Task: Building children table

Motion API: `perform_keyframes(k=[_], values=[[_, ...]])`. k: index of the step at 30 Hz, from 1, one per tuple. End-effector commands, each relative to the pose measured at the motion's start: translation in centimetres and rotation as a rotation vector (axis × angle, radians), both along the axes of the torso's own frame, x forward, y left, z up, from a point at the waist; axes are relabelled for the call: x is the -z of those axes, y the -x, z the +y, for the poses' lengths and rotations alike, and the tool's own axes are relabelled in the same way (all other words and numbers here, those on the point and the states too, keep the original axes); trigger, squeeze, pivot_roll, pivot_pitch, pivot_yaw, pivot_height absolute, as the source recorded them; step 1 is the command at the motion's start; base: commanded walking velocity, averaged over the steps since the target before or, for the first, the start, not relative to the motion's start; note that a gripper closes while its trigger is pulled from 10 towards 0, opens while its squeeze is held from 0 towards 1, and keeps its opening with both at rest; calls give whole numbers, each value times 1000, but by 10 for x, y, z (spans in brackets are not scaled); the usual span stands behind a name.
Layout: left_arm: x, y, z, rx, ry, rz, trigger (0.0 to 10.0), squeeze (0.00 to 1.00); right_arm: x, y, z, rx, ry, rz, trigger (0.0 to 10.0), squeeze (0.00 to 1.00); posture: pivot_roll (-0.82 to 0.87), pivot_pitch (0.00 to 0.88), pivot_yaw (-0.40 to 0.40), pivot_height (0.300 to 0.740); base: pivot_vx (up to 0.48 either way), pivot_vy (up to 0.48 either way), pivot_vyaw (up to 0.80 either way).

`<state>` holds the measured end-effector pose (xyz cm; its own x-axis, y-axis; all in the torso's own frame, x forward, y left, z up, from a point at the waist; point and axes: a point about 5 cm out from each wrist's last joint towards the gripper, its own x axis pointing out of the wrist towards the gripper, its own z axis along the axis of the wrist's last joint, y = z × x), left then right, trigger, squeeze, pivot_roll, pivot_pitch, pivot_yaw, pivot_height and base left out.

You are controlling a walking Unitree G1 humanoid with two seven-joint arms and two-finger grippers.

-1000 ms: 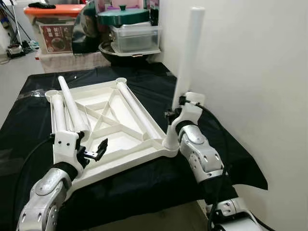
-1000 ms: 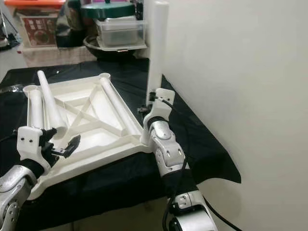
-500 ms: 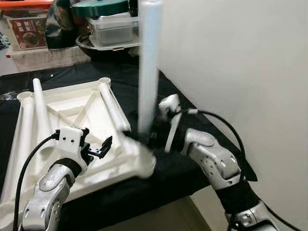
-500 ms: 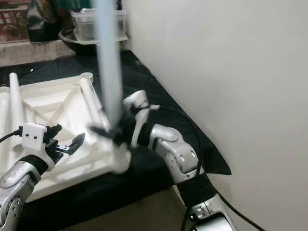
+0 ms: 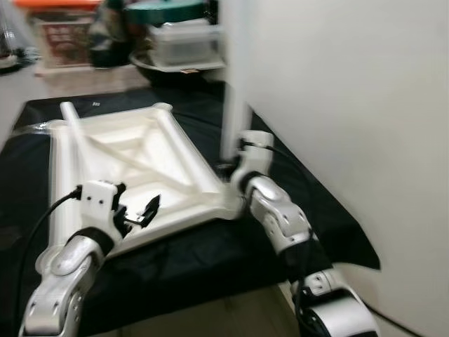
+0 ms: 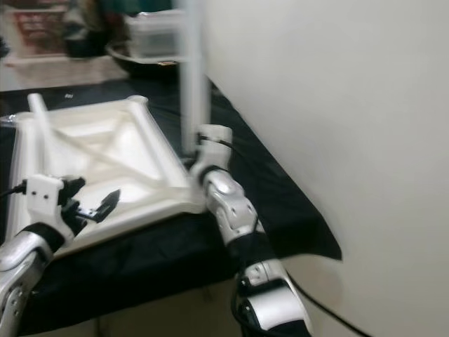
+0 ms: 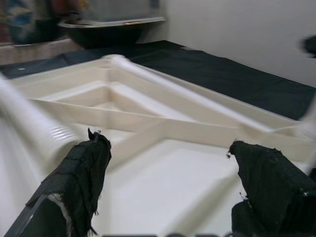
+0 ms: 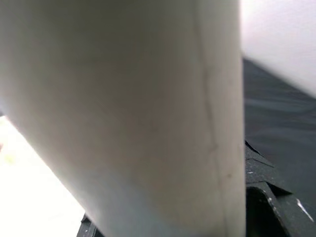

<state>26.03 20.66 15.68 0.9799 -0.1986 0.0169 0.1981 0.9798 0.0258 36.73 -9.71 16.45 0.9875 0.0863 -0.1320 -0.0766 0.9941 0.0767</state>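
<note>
Right gripper [image 5: 228,170] clamps upright table leg [image 5: 233,105] at upturned tabletop [image 5: 151,158] corner; wrist view shows left gripper [image 7: 168,182] open, empty

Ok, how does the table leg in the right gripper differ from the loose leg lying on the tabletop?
The held leg stands upright at the near right corner of the upturned tabletop, gripped low down by the right gripper. The loose leg lies flat along the tabletop's left side, untouched; the left gripper hovers open near it. Both are plain white tubes.
</note>
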Motion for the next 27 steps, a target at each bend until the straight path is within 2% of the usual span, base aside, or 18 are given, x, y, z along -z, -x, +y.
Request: perform_keyframes(k=[1, 2, 4, 5, 6, 9, 10, 11, 12, 13, 14, 16, 20, 21, 22, 23, 25, 27], values=[[4, 0, -2, 5, -7, 15, 10000, 0, 30, 15, 4, -75, -13, 168, 10000, 0, 67, 0, -41, 740, 0, 0, 0], [4, 0, -2, 5, -7, 15, 10000, 0, 30, 15, 4, -75, -13, 168, 10000, 0, 67, 0, -41, 740, 0, 0, 0], [5, -1, -4, 10, -2, 18, 10000, 0, 21, 21, 24, -254, -64, 117, 10000, 0, 58, 0, -31, 740, 0, 0, 0], [5, -1, -4, 10, -2, 18, 10000, 0, 21, 21, 24, -254, -64, 117, 10000, 0, 58, 0, -31, 740, 0, 0, 0], [3, -2, -5, 21, -1, 17, 10000, 0, 9, 23, 31, -333, -93, 29, 10000, 1000, 58, 0, -26, 740, 0, 0, 0], [3, -3, -6, 31, -4, 17, 10000, 0, -2, 24, 40, -412, -130, -39, 10000, 1000, 57, 0, -25, 740, 0, 0, 0], [4, -4, -6, 33, -7, 19, 10000, 0, -11, 28, 50, -534, -172, -72, 10000, 1000, 56, 0, -23, 740, 0, 0, 0], [3, -5, -4, 30, -9, 18, 10000, 0, -23, 39, 57, -724, -197, -124, 10000, 0, 56, 0, -26, 740, 0, 0, 0], [3, -5, -4, 30, -9, 18, 10000, 0, -23, 39, 57, -724, -197, -124, 10000, 0, 56, 0, -26, 740, 0, 0, 0], [3, -5, -3, 28, -10, 17, 10000, 0, -30, 48, 62, -859, -211, -150, 10000, 0, 56, 0, -26, 740, 0, 0, 0], [3, -5, -3, 28, -10, 17, 10000, 0, -30, 48, 62, -859, -211, -150, 10000, 0, 56, 0, -26, 740, 0, 0, 0], [2, -5, -1, 25, -13, 16, 10000, 0, -34, 77, 59, -1173, -164, -185, 10000, 0, 59, 0, -32, 740, 0, 0, 0], [4, -3, 1, 10, -12, 17, 10000, 0, -24, 88, 57, -1287, -122, -161, 10000, 0, 73, 0, -49, 740, 0, 0, 0], [4, -3, 1, 5, -11, 18, 10000, 0, -18, 84, 61, -1262, -104, -142, 5373, 0, 77, 0, -51, 740, 0, 0, 0], [5, -3, 1, 2, -11, 19, 10000, 0, -14, 81, 63, -1249, -94, -130, 0, 0, 77, 0, -51, 740, 0, 0, 0], [5, -3, 1, 2, -11, 19, 10000, 0, -14, 81, 63, -1249, -94, -130, 0, 0, 77, 0, -51, 740, 0, 0, 0], [3, -2, -1, 11, -11, 15, 10000, 0, -6, 68, 68, -1130, -78, -87, 0, 0, 76, 0, -48, 740, 0, 0, 0], [6, -1, 1, 4, -16, 24, 10000, 0, 5, 37, 61, -752, -53, 0, 0, 0, 77, 0, -48, 740, 0, 0, 0]])
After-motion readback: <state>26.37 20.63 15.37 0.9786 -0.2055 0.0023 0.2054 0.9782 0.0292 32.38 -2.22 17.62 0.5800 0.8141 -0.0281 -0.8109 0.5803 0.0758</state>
